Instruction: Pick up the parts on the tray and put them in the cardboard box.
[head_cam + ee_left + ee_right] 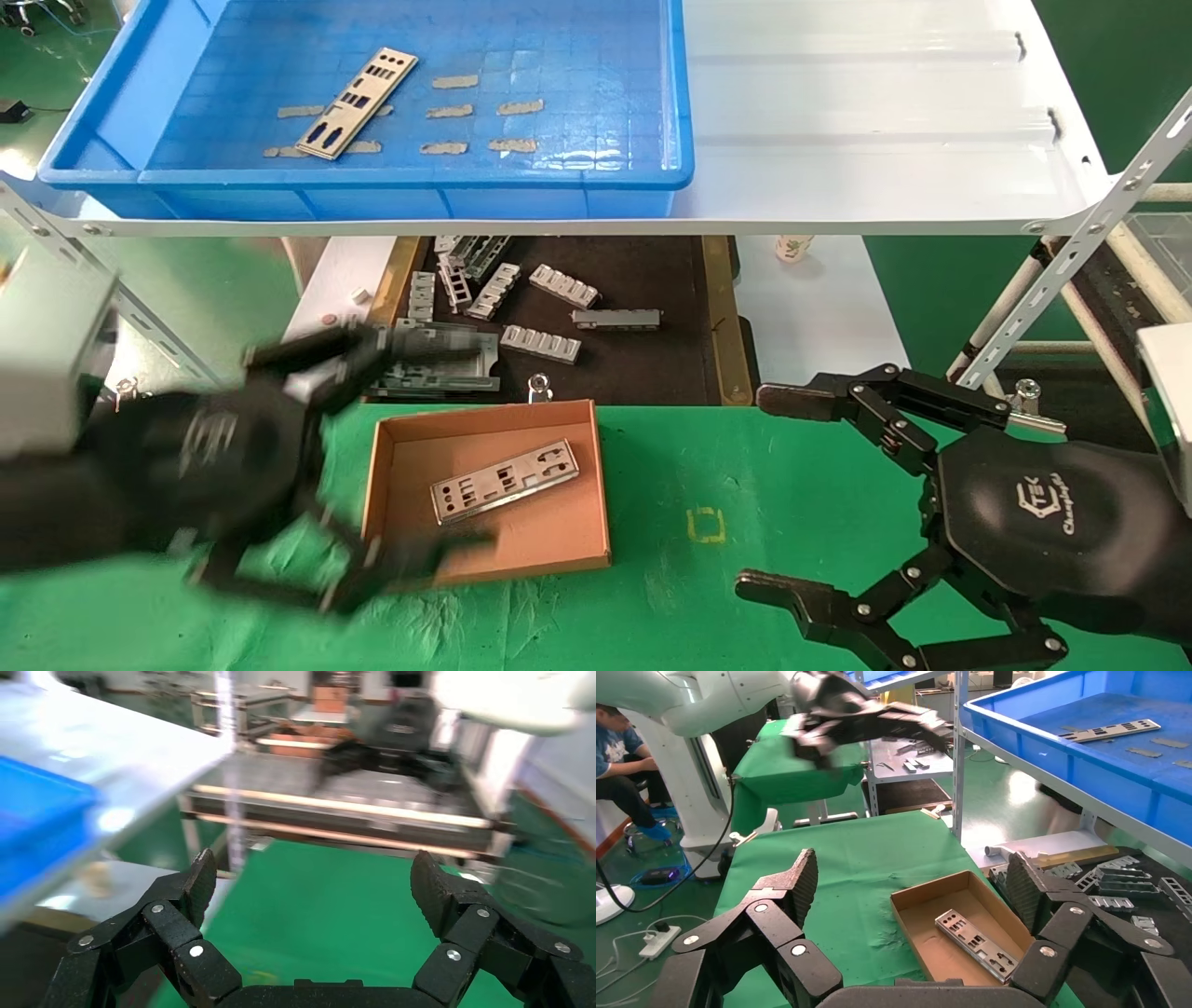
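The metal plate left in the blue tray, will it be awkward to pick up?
Probably. The plate lies flat on the tray floor, so fingers may struggle to get under it. It looks thin and punched through, likely light, maybe springy. It won't roll.

Colours and patterns we record on the bench

We list a bright blue tray (121,149) with gridded floor and tan tape strips (453,82); two silver parts, one in the tray (358,102), one in the brown cardboard box (504,481) (400,466); grey ribbed brackets (540,342) on a dark wood-rimmed surface (652,280); green cloth (745,494) with a small yellow square mark (705,525); black left gripper (372,466) and right gripper (773,494); white shelf (875,121).
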